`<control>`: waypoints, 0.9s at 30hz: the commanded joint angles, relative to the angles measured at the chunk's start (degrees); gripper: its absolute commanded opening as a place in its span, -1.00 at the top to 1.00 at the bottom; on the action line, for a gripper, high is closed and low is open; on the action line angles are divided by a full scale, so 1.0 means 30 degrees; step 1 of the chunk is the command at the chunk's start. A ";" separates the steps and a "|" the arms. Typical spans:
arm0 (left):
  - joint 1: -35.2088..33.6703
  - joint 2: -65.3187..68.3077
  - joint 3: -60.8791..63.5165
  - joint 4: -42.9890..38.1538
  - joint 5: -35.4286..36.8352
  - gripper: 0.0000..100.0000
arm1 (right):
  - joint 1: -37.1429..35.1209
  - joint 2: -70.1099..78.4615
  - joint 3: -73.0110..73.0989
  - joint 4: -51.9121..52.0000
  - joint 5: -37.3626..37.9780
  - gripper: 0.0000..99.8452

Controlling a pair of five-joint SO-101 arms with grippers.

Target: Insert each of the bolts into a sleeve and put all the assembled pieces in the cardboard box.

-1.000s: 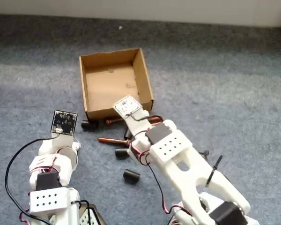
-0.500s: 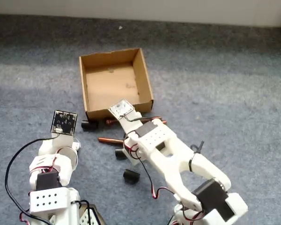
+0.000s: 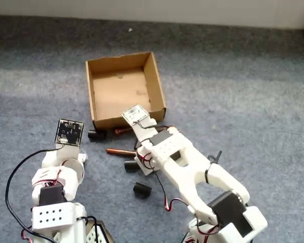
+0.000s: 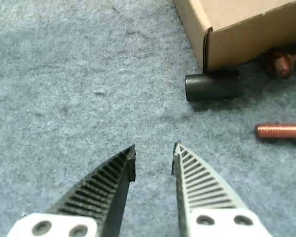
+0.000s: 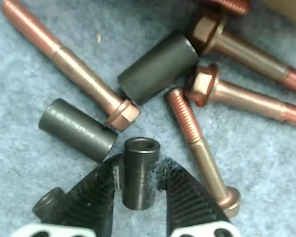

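change: the right arm's elbow is folded lower than 1.0 s ago, and its wrist is nudged slightly sideways against 0.5 s ago. The left arm, bolts and loose sleeves are unmoved.
right arm: it is stretched forward, with its wrist over the parts pile just in front of the cardboard box.
right pincer: it is clamped on the held sleeve, which stands upright with its bore facing the wrist camera, above the pile.
left arm: it is drawn back, well apart from the pile and pointed down at the surface.
left pincer: it is spread, with nothing between the jaws. One loose sleeve lies ahead of it, against the box corner.
bolts: copper-coloured metal with flanged hex heads and partly threaded shanks, lying flat and crossed among the sleeves.
sleeves: dark, smooth, short hollow cylinders. Three lie in front of the box in the high view.
box: brown corrugated card, open top, square, shallow.
surface: grey-blue short-pile carpet.
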 commanded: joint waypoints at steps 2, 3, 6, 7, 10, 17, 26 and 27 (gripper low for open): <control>-0.0278 -0.0132 -0.0718 0.0440 -0.0410 0.70 | 0.1363 -0.4586 0.1099 0.0103 -0.0088 0.99; -0.0249 -0.0073 -0.1011 0.0821 -0.0967 0.70 | 0.1802 -0.5641 0.1509 0.0073 -0.0088 0.99; -0.0220 0.0015 -0.2476 0.1846 -0.2608 0.70 | 0.3238 -0.8249 0.2740 0.0044 -0.0205 0.99; -0.0220 0.0044 -0.3238 0.2256 -0.2960 0.70 | 0.3648 -0.8952 0.3062 -0.0103 -0.0234 0.99; -0.0073 0.0073 -0.5641 0.3780 -0.3780 0.70 | 0.4615 -1.0388 0.4322 -0.1304 -0.0264 0.99; 0.1861 0.4264 -1.1619 0.7297 -0.5451 0.70 | 0.6549 -1.0623 0.5495 -0.3883 -0.2608 0.99; 0.5670 1.3788 -1.6366 0.7297 -0.8557 0.70 | 0.9421 -1.0623 0.5524 -0.5114 -0.3751 0.99; 0.6139 1.4579 -1.6571 0.7121 -0.8615 0.70 | 0.9597 -1.0623 0.5524 -0.5231 -0.3897 0.99</control>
